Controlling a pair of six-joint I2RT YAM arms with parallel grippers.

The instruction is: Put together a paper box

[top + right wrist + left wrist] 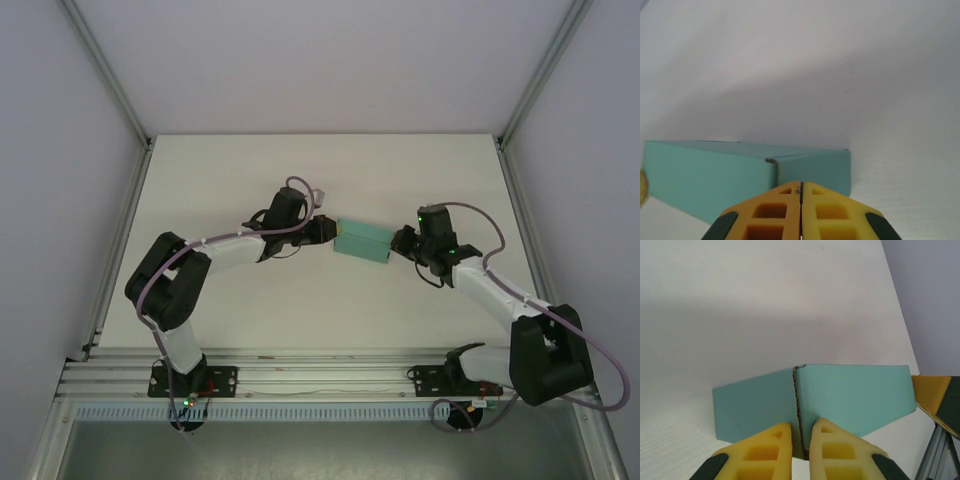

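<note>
Two pairs of jaws: left tight on matte teal paper box [855, 395], right closed.

Box between the two grippers, mid-table

The teal-green thin-card paper box [362, 244] lies near the middle of the white flat table [300, 170], well ahead of the arm bases at the near edge. It sits askew, its left end farther back than its right. The yellow-fingered left gripper [328, 230] is at the box's left end and the yellow-fingered right gripper [400, 243] at its right end, so the box lies between them. In the left wrist view, the left gripper [801, 432] straddles an upright card edge of the paper box [855, 395], with one panel on each side. In the right wrist view, the right gripper [801, 185] has its fingertips pressed together in front of the near corner of the paper box [705, 175], which stretches away to the left.
</note>
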